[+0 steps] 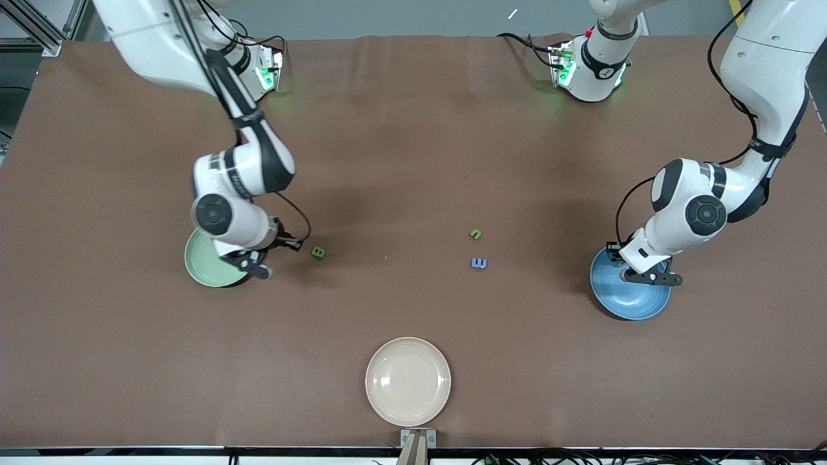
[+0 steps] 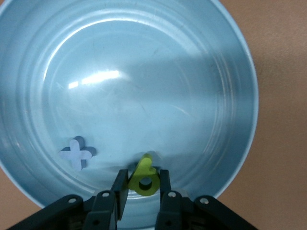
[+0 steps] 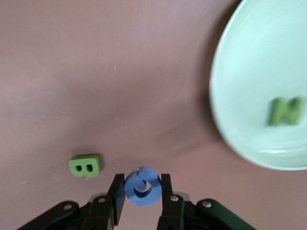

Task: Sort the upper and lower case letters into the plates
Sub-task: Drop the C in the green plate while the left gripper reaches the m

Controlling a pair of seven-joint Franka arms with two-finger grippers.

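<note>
My plates are mint green (image 1: 203,261), blue (image 1: 630,303) and cream (image 1: 408,381); the table (image 1: 413,161) is brown, the B (image 1: 318,252) green, the x (image 2: 77,153) pale blue.

I worked in a robotics lab: my two white Franka arms (image 1: 239,187) were bolted to a wide brown cloth-covered table (image 1: 413,161), aluminium framing (image 1: 39,26) stood at its corner, and black cables (image 1: 646,460) trailed along the edge.

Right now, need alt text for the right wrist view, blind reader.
The right gripper is shut on a blue letter over the brown table. A green B lies on the table beside it. A mint plate at the picture's edge holds a green N.
</note>
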